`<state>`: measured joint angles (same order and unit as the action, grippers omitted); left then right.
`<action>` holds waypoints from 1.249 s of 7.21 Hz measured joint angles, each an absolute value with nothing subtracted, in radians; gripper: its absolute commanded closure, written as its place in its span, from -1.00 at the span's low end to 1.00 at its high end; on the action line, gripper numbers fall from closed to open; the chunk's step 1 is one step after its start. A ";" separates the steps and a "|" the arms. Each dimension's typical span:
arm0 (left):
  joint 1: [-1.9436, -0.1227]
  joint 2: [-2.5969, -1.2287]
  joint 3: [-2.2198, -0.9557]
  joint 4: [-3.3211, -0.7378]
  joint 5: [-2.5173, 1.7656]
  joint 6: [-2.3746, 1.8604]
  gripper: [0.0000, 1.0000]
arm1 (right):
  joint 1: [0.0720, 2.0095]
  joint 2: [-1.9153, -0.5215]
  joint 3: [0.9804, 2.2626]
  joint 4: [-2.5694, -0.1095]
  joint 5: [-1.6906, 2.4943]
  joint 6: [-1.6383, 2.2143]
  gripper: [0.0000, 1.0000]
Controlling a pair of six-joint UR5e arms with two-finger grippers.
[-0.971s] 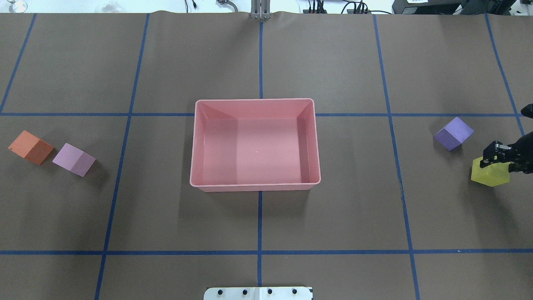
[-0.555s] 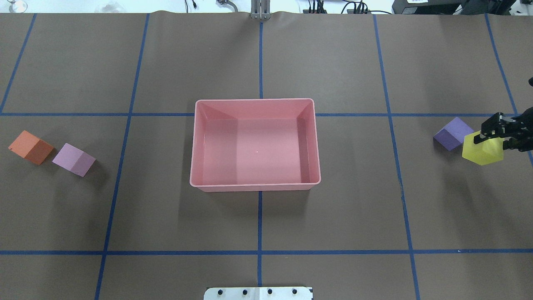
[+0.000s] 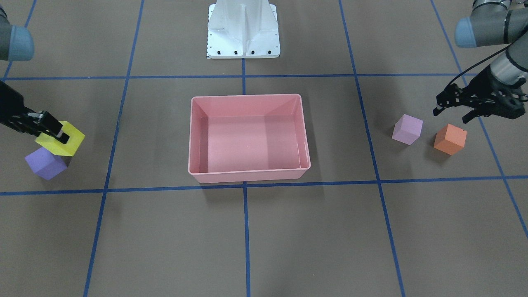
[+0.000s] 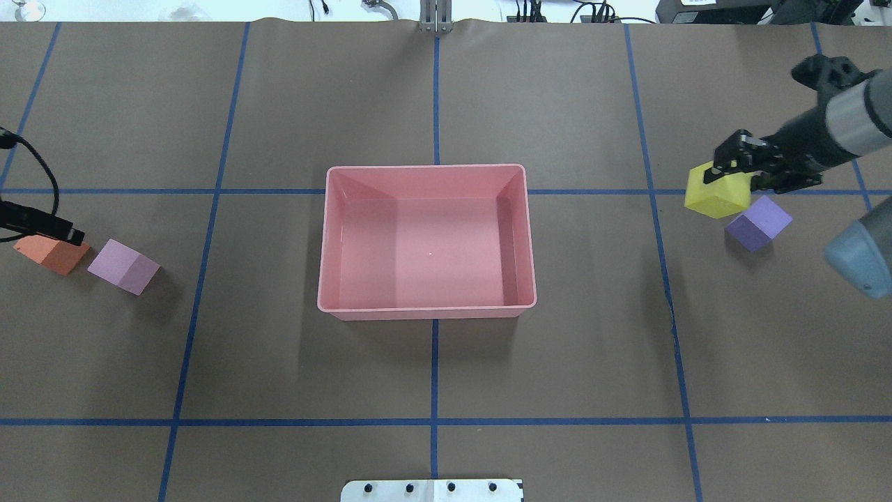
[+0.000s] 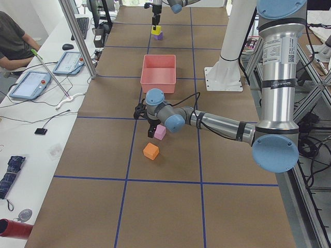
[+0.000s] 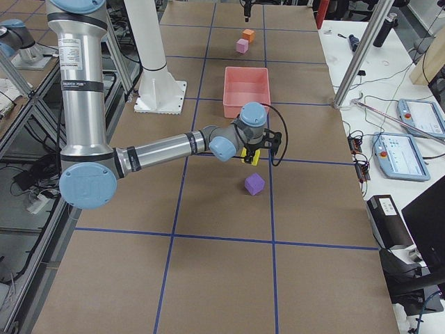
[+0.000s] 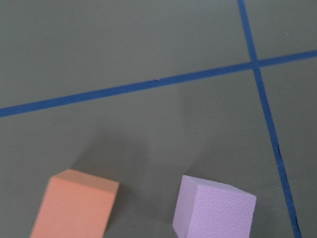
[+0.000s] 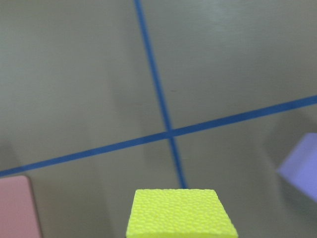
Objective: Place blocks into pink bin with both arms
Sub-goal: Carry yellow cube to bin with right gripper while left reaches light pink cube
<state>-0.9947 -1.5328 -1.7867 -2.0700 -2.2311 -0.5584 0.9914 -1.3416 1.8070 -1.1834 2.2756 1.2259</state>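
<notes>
The pink bin [image 4: 426,169] sits empty at the table's middle; it also shows in the front view [image 3: 246,96]. My right gripper [image 4: 728,171] is shut on the yellow block [image 4: 714,195] and holds it above the table, right of the bin and just beside the purple block [image 4: 758,223]. My left gripper [image 3: 449,115] is open and empty, hovering just behind the orange block [image 3: 449,139] and the pale pink-lilac block [image 3: 407,129]. Both blocks lie on the table left of the bin, and the left wrist view shows the orange block [image 7: 74,206] and the lilac block [image 7: 215,208] below the camera.
The white metal pedestal base [image 3: 243,33] stands at the robot's side of the table. Blue tape lines cross the brown table cover. An operator's desk with tablets [image 5: 31,85] runs along the far table edge.
My right gripper has lifted the yellow block and carried it away from the robot and toward the bin, past the purple block. My left gripper has entered the overhead view above the orange block.
</notes>
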 measured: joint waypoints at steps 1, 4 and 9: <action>-0.950 -1.541 -1.781 -2.072 -2.202 -0.567 -0.99 | 0.927 -1.248 1.813 -1.260 2.222 1.276 1.00; -0.873 -1.557 -1.754 -2.072 -2.180 -0.597 -0.99 | 0.750 -1.067 1.810 -1.401 2.070 1.345 1.00; -0.846 -1.585 -1.733 -2.070 -2.103 -0.602 0.99 | 0.556 -0.975 1.778 -1.411 1.894 1.412 0.47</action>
